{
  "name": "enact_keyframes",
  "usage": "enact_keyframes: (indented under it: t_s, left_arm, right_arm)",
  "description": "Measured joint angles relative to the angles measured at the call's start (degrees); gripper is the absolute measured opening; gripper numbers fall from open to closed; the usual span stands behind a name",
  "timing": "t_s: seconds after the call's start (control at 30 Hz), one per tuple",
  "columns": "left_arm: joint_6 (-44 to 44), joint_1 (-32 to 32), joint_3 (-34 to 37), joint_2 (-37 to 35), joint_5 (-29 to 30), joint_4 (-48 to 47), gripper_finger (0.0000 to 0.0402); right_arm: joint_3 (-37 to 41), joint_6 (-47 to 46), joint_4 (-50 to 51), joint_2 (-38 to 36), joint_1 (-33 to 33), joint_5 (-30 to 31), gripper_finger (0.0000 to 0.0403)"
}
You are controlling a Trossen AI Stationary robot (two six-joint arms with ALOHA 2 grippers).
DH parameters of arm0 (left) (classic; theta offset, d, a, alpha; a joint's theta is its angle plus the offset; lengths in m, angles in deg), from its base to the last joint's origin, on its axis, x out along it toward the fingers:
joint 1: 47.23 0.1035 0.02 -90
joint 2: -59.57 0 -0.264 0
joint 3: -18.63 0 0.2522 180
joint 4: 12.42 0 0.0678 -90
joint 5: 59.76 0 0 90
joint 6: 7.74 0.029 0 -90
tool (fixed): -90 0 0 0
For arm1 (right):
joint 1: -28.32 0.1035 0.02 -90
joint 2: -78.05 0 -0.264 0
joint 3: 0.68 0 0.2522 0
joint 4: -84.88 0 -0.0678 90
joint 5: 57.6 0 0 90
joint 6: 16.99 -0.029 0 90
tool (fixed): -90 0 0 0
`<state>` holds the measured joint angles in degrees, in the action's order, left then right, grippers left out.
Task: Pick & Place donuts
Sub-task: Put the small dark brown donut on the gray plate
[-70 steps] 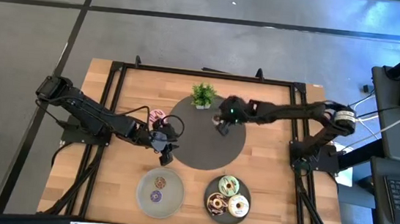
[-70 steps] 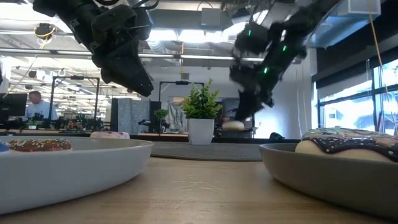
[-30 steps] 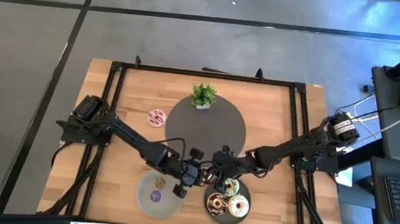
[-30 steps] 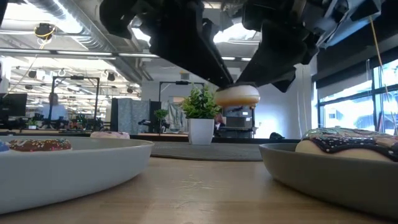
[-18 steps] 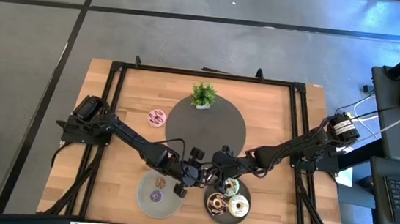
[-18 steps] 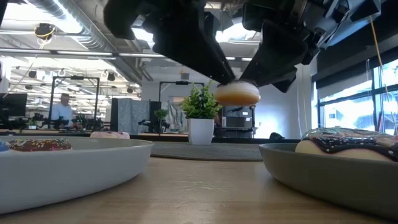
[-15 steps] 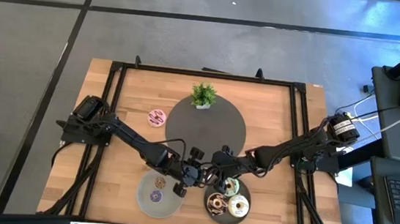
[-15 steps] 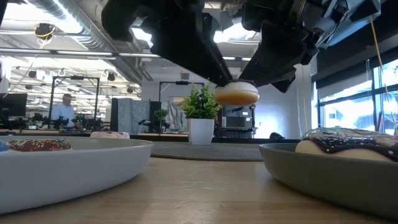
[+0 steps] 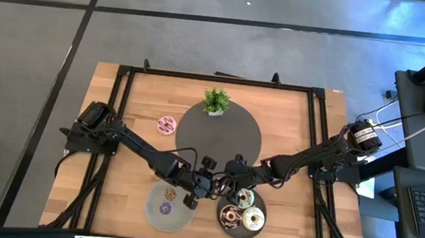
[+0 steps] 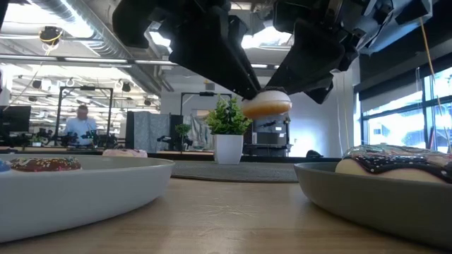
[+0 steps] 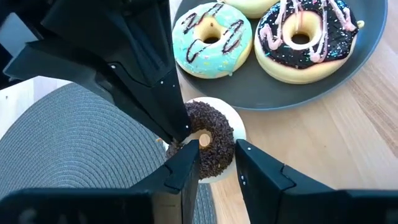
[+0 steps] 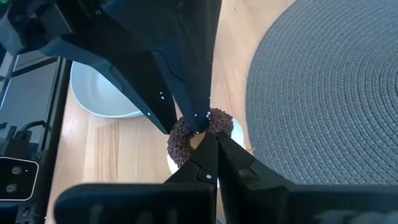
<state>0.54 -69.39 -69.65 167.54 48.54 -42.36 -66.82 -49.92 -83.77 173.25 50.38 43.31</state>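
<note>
Dark plate [image 9: 229,201], at the table's near edge right of centre, is carrying three donuts — a pale green one [image 11: 211,32], a chocolate one with pink drizzle [image 11: 308,34] and a cream one [image 9: 252,217]. Grey plate [image 9: 160,196] just left of the dark plate is holding a purple donut [image 9: 165,208] and a brown one [image 9: 170,195]. Both grippers are meeting beside the dark plate's left rim — left gripper [image 11: 216,149] is still closing on the chocolate-crumb donut [image 11: 210,144] that right gripper is pinching, held clear of the table. A pink donut [image 9: 167,124] is lying well beyond the dark plate, beside the round mat [image 9: 218,139].
</note>
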Motion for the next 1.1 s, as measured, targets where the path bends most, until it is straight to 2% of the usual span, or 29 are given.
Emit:
enact_keyframes:
  t_s: [0.2,0.53,0.73,0.9,1.03,1.1]
  left_arm:
    - [1.0,0.0,0.0,0.0,0.7,-0.1,0.0077]
    - [1.0,0.0,0.0,0.0,1.1,-0.4,0.0011]
    - [0.7,0.0,0.0,0.0,1.1,-0.5,0.0009]
    - [-0.9,-0.3,0.0,-0.2,1.4,-2.4,0.0007]
    - [-3.6,-1.0,0.0,-1.5,4.5,-5.9,0.0005]
    - [-5.9,-1.9,0.0,-2.7,6.3,-8.7,0.0005]
  right_arm:
    - [0.0,0.0,0.0,0.0,0.0,0.0,0.0003]
    - [0.0,0.3,0.0,0.0,0.0,0.2,0.0008]
    - [0.0,3.1,-0.2,0.0,0.0,-0.3,0.0041]
    - [0.0,4.5,0.5,-0.6,0.0,-0.2,0.0090]
    - [0.0,1.8,4.2,-3.6,0.3,2.7,0.0124]
    - [0.0,0.6,7.8,-6.0,1.0,6.0,0.0134]
